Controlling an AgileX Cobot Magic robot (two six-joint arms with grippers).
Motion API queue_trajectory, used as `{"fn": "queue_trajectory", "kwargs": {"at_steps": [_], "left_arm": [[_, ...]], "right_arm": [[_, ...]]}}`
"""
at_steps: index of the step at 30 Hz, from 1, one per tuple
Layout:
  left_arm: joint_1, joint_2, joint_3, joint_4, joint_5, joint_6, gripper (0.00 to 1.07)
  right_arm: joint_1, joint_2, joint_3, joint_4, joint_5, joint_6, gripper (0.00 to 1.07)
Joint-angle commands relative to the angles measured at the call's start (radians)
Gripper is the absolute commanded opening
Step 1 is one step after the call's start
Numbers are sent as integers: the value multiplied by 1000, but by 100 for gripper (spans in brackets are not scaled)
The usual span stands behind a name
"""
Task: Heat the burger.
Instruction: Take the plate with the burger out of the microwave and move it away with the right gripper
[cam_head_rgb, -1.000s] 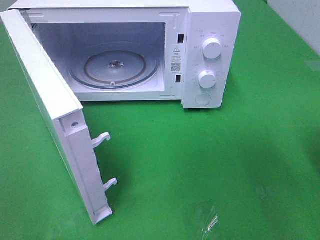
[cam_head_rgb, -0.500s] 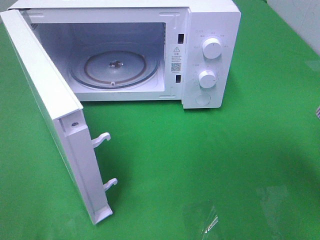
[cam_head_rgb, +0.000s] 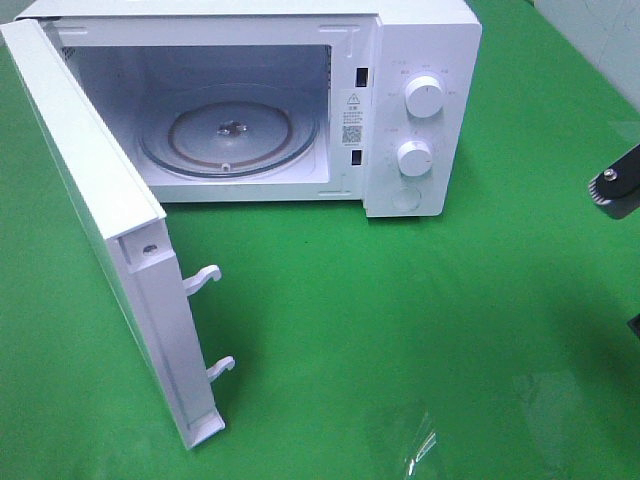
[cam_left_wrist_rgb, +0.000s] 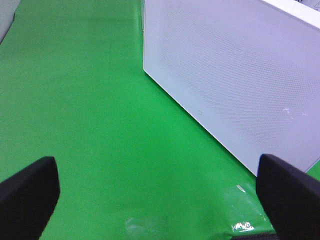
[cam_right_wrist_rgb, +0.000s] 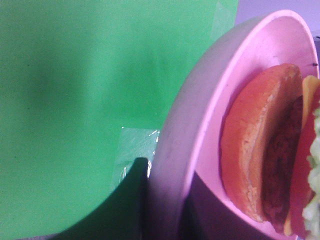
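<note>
The left claw (cam_left_wrist_rgb: 160, 200) is wide open, with one dark finger (cam_left_wrist_rgb: 27, 192) on each side of its camera view. Nothing sits between them, only the green cloth (cam_left_wrist_rgb: 90, 100) below. Ahead of this claw and a bit to one side stands the white outer face of the microwave door (cam_left_wrist_rgb: 235, 75), near but not touching.

From the high camera, the door (cam_head_rgb: 95, 200) is swung wide open and its two white hooks (cam_head_rgb: 205, 280) stick out. Inside the microwave (cam_head_rgb: 420, 60) lies the round glass tray (cam_head_rgb: 230, 135). Two white knobs (cam_head_rgb: 424, 98) sit on the front panel.

At the far right edge, only a dark bit of the right arm (cam_head_rgb: 618, 185) peeks in, well apart from the microwave.

The right claw is closed narrow on the rim of the pink plate (cam_right_wrist_rgb: 200, 120); its finger (cam_right_wrist_rgb: 135, 200) shows dark against the rim. The burger (cam_right_wrist_rgb: 270, 145) lies on the plate, right next to this claw, and the plate looks tipped on its side in this camera.
</note>
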Motion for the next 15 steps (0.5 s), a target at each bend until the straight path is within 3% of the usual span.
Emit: {"fn": "queue_trajectory", "kwargs": {"at_steps": [1, 5, 15], "left_arm": [[2, -16, 1, 0, -4, 3, 101], [2, -16, 1, 0, -4, 3, 101], [2, -16, 1, 0, -4, 3, 101]], "right_arm": [[-5, 29, -9, -76, 37, 24, 0], [-5, 57, -9, -87, 17, 65, 0], [-102, 117, -9, -94, -82, 95, 0]]}}
